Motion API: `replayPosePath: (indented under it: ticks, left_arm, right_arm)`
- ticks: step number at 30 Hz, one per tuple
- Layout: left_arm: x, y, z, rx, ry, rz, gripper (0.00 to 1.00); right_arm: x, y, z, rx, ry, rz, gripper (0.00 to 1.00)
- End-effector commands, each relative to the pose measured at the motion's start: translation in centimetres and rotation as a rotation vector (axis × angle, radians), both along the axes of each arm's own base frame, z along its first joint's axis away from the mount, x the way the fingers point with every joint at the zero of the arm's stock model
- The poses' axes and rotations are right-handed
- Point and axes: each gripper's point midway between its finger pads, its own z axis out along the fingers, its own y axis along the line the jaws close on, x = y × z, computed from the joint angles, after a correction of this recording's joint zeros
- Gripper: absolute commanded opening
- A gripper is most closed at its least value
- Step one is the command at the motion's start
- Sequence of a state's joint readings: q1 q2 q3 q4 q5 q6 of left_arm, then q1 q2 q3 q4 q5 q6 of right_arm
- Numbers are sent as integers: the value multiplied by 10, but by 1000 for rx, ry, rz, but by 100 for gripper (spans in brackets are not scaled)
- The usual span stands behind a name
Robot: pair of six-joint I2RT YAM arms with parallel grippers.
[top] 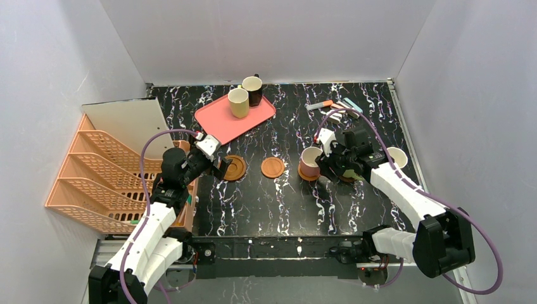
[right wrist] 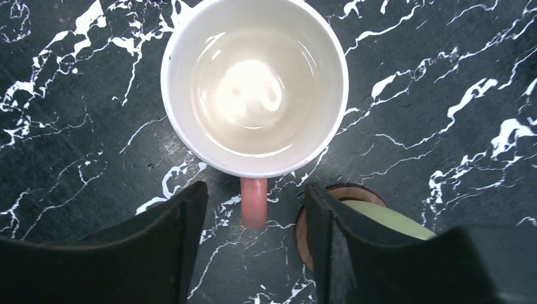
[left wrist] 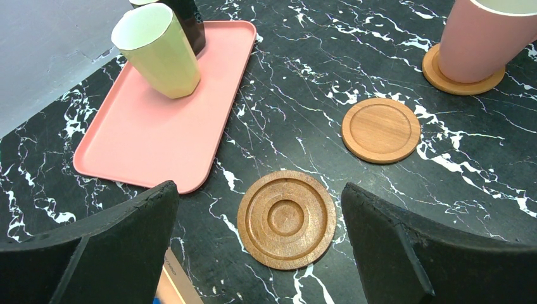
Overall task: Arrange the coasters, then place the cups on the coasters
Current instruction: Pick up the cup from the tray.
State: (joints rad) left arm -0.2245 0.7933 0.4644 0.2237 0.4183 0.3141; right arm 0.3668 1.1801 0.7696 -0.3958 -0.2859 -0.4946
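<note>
Top external: pink cup [top: 311, 159] on coaster [top: 306, 177]

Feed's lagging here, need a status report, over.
Left end effector open above ringed coaster. Right end effector open, straddling pink mug handle. Mug seated on its coaster. Green mug close alongside.

Glossy ceramic pink cup [right wrist: 253, 88], wooden ringed coaster [left wrist: 287, 218], matt pink tray [left wrist: 158, 145], marble-patterned table [left wrist: 304, 82]
</note>
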Motion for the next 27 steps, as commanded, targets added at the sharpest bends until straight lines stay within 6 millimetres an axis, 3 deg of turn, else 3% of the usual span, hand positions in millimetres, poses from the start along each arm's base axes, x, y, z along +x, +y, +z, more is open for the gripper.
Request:
replayPosePath:
  ticks: [1, 6, 13, 18, 21, 22, 27]
  left_arm:
    - [-1, 0, 1, 0, -9, -2, 98]
    - [4, 3, 10, -7, -21, 24, 98]
    - [38, 4, 39, 20, -27, 61, 98]
    - [89, 4, 58, 28, -3, 133, 98]
    - [131, 6, 56, 19, 42, 217, 98]
    - [147, 5, 64, 11, 44, 242, 98]
    - [206, -3, 47, 8, 152, 321, 98]
  right_arm:
    - [5, 2, 21, 23, -62, -3, 74]
    - [3, 6, 37, 60, -101, 9, 98]
    - [0, 12, 57, 124, -167, 34, 99]
    - [4, 10, 76, 149, -266, 19, 99]
    - [5, 8, 82, 157, -312, 3, 99]
    - [7, 7, 84, 156, -322, -2, 99]
    - [11, 3, 81, 138, -326, -23, 99]
